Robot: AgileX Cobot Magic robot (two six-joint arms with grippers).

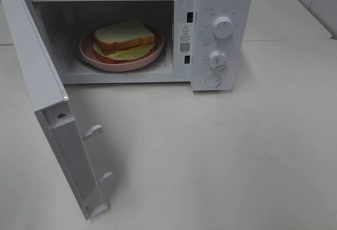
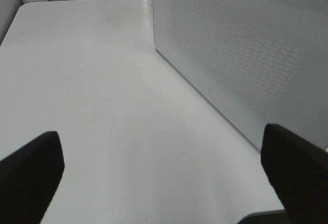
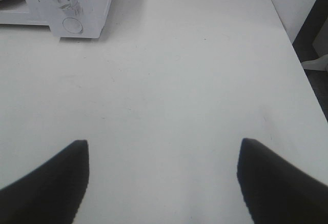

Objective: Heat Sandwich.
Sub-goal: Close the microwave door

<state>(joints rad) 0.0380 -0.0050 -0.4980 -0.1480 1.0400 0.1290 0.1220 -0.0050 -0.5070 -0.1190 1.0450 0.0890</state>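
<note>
Sitting on a round pink plate (image 1: 154, 55) inside the open white microwave oven (image 1: 224, 3), far left: sandwich (image 1: 125, 36) of pale bread, brown crust, yellow-green filling. Likely light, soft, layers loose; safer lifted by the plate rim. Long axis runs left-right; filling seemingly peeks nearward. Left gripper (image 2: 163, 175) and right gripper (image 3: 163, 180) both spread wide, empty.

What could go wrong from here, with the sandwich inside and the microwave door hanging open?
1. The door is swung wide; the open left gripper beside it might shove the whole microwave across the smooth table instead of latching it.
2. The upper knob and lower knob sit close together; the open right gripper, still well short of them, could turn the wrong one, leaving the sandwich cold.
</note>
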